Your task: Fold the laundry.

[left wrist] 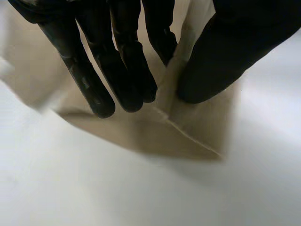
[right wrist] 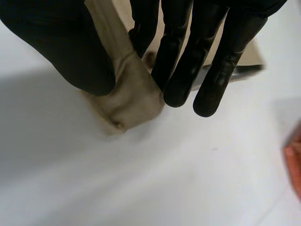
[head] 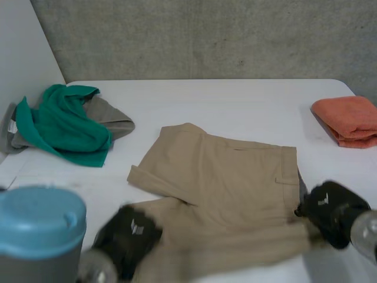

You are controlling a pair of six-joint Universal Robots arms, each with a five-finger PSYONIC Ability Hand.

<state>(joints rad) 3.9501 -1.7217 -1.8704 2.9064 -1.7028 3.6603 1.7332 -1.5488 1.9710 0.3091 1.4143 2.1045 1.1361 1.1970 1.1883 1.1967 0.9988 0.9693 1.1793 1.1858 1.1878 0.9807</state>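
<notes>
White table (head: 235,100): Work surface for the fold. The garment in hand lies at its near middle, with other laundry out at both sides.
Tan shorts (head: 218,171): Spread mid-table, waistband toward the robot's right and legs toward its left. The near long edge is held at both ends, one hand at each. The step in hand looks to be a lengthwise fold, with the near half carried over the far half.
Green cloth (head: 65,127): Heaped on a grey cloth (head: 115,121) at the far left, well apart from the shorts, unfolded and waiting its turn.
Orange cloth (head: 347,118): Already folded, at the far right edge, well apart from the work.
Left hand (head: 126,236): At the near leg's hem. In its wrist view the fingers (left wrist: 117,75) and thumb pinch a raised ridge of tan cloth. For a clean fold it should travel level with its partner, so the edge between them is taut rather than sagging mid-span.
Right hand (head: 330,209): At the near waistband corner, thumb and fingers (right wrist: 181,70) closed on a bunch of waistband. The grip is bunched, so the corner could land crumpled. It is best set square on the far waistband corner before letting go.
Button (right wrist: 120,125): What looks like a waist button, just beside the tips of the right fingers, a handy mark for lining up the waistband.
</notes>
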